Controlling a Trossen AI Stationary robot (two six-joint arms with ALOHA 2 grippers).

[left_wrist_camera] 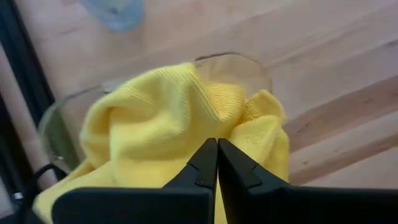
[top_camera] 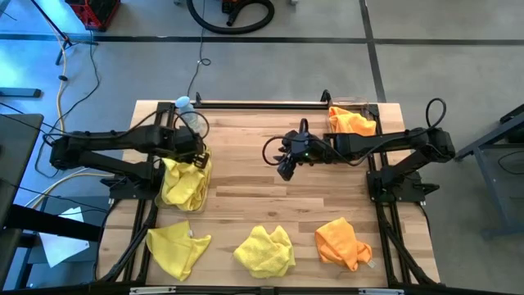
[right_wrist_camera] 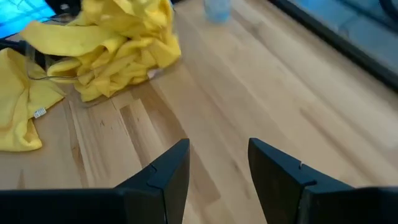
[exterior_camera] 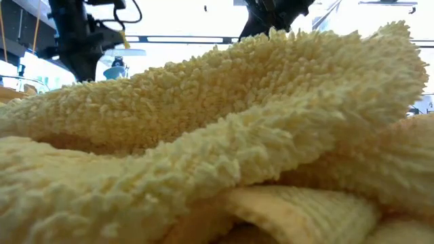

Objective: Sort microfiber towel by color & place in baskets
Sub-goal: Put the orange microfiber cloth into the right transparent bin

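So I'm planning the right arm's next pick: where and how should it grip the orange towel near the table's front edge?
The orange towel lies crumpled, apart from the yellow towel beside it. Its bunched middle stands highest, so a straight-down pinch on a raised fold there probably suits best. The right gripper is open over bare wood at mid-table, and nothing shows between it and the towel.

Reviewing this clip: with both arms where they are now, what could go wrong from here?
1. The yellow towels are heaped above the left basket rim, and the left gripper sits shut right over them; a fold may catch and drag out.
2. The right gripper, open above bare wood, must cross to the loose orange towel; the middle yellow towel lies close and could be snagged too.
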